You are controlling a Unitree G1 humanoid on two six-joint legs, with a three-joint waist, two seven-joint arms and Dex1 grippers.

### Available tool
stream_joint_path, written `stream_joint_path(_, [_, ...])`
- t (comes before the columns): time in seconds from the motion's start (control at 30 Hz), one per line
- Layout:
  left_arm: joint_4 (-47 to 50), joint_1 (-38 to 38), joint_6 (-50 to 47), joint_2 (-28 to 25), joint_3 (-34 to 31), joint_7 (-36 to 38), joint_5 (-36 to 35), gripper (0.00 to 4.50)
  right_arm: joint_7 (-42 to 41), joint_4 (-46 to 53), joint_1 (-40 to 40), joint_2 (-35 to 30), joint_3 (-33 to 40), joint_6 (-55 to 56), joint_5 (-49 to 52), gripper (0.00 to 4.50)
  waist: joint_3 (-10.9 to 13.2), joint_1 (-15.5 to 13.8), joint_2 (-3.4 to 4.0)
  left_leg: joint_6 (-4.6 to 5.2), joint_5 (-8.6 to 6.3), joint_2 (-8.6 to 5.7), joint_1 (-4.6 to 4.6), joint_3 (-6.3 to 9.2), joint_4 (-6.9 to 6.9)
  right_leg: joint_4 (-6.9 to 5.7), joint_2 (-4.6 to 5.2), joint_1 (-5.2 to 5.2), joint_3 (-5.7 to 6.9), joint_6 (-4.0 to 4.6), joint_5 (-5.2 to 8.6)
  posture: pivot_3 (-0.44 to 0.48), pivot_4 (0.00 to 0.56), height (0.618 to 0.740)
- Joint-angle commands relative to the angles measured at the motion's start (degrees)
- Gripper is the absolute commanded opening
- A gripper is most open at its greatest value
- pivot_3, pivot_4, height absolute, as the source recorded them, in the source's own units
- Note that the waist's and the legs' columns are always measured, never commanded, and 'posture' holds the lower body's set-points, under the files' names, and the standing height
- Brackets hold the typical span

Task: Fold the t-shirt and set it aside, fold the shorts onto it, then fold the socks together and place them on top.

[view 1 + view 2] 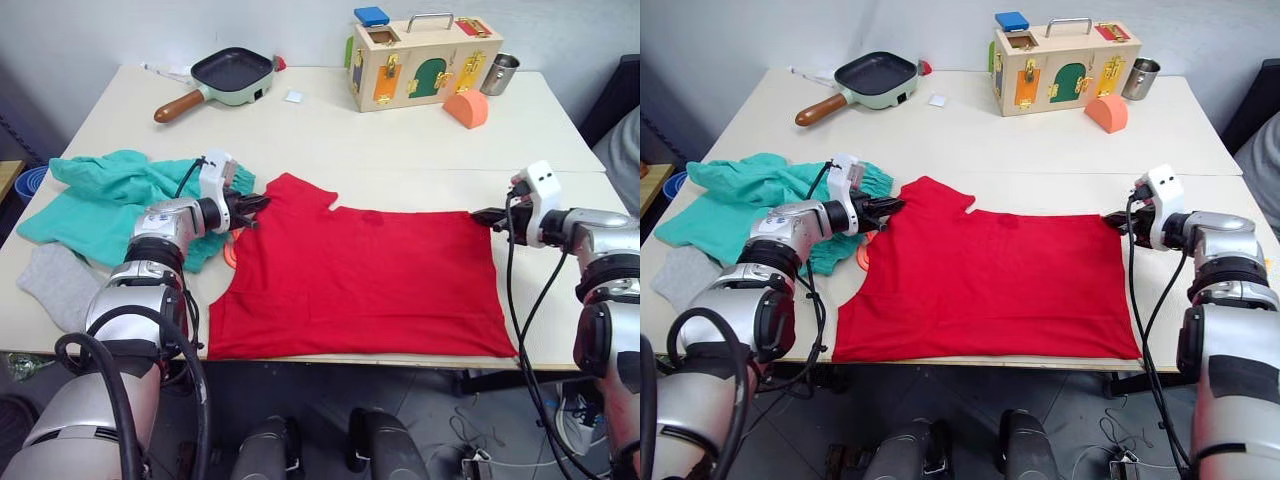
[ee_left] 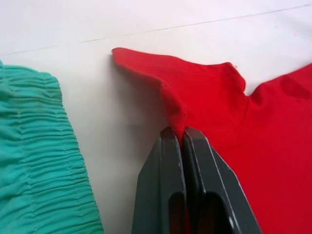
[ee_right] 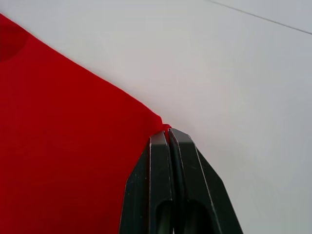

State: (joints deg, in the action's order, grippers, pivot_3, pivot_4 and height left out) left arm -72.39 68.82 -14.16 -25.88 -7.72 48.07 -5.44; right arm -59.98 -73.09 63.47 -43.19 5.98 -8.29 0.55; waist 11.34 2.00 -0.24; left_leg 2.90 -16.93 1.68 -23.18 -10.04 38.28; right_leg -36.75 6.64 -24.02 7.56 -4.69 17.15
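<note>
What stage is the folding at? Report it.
Early stage. Done: the t-shirt lies spread on the table. In hand: the left gripper and right gripper each pinch an edge of it, no stack started. Left: shorts lie crumpled and a sock lies loose beside them.

No text, label, brand, number or sign can be read in any of the views. The red t-shirt [image 1: 360, 285] carries a small dark mark near its far edge, too faint to make out as lettering. The wooden latch box [image 1: 425, 62] at the far side of the table shows coloured doors and metal latches, without legible writing. A small white square [image 1: 294, 96] lies near the frying pan [image 1: 232, 74]; nothing on it can be read.
</note>
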Motion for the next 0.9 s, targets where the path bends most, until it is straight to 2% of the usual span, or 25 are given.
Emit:
stream_joint_path(0.03, [2.7, 0.2, 1.6, -1.4, 1.2, 2.2, 1.1, 0.01, -1.5, 2.4, -0.6, -2.0, 1.6, 1.4, 1.6, 0.00, 0.0, 0.0, 0.00, 0.00, 0.00, 0.00, 0.00, 0.00, 0.00, 0.00, 0.00, 0.00, 0.01, 0.00, 0.00, 0.000, 0.150, 0.740])
stream_joint_path(0.3, [6.1, -2.0, 1.4, -2.6, 1.6, 5.8, 0.8, 0.01, -8.4, 4.6, -3.9, -3.7, 3.5, 1.8, 4.2, 0.00, 0.0, -0.1, 0.00, 0.00, 0.00, 0.00, 0.00, -0.01, 0.03, -0.03, 0.00, 0.00, -0.01, 0.00, 0.00, 0.000, 0.150, 0.740])
stream_joint_path(0.63, [11.3, -5.9, 1.6, -3.9, 1.6, 8.1, 0.3, 0.01, -11.1, 6.3, -9.2, -4.7, 6.7, 4.7, 7.8, 0.00, 0.0, -0.1, 0.00, 0.00, 0.00, 0.03, 0.00, 0.00, 0.22, -0.15, 0.01, 0.00, -0.04, 0.00, 0.00, 0.000, 0.150, 0.740])
stream_joint_path(0.9, [16.9, -10.0, 0.2, -4.8, 3.7, 10.9, 0.8, 0.01, -12.9, 8.0, -13.9, -4.8, 6.5, 5.3, 8.0, 0.00, 0.0, -0.2, 0.00, 0.01, -0.01, 0.03, -0.01, 0.01, 0.38, -0.24, 0.03, 0.00, -0.09, 0.00, 0.00, 0.000, 0.150, 0.740])
